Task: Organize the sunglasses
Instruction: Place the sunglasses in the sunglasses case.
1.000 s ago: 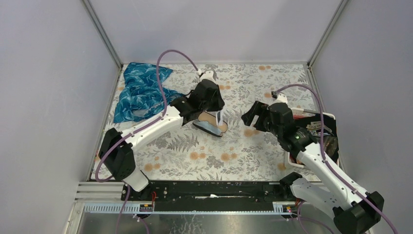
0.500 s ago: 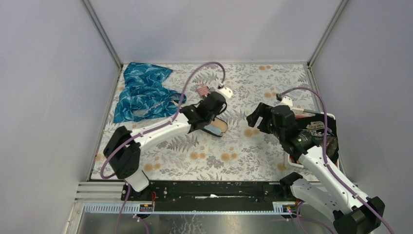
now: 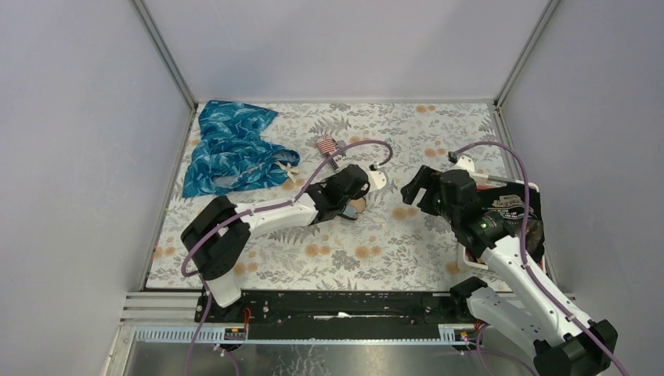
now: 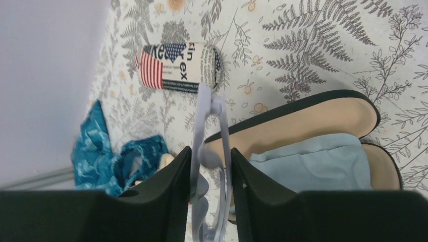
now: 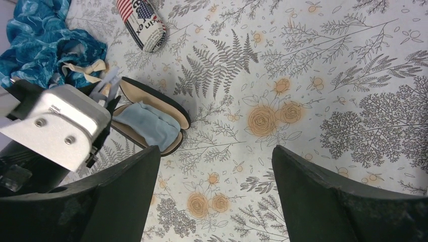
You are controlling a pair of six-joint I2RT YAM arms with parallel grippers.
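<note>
My left gripper (image 4: 211, 151) is shut on a pair of clear transparent-framed glasses (image 4: 207, 116), held edge-on just above the near end of the open black case (image 4: 313, 126). The case has a tan lining and a light blue cloth (image 4: 308, 161) inside. In the top view the left gripper (image 3: 344, 192) covers most of the case (image 3: 358, 207). My right gripper (image 5: 217, 166) is open and empty, hovering over bare mat to the right of the case (image 5: 151, 121); the top view shows it (image 3: 415, 188) too. The brown-tinted sunglasses are not clearly visible in any view.
A crumpled blue patterned cloth (image 3: 231, 145) lies at the back left. A small flag-print roll (image 3: 326, 145) lies just behind the case. A white tray (image 3: 534, 188) with dark items stands at the right edge. Grey walls enclose the flowered mat.
My left arm has stretched lower, turning its wrist over the case while holding the clear glasses. My right arm has barely shifted.
</note>
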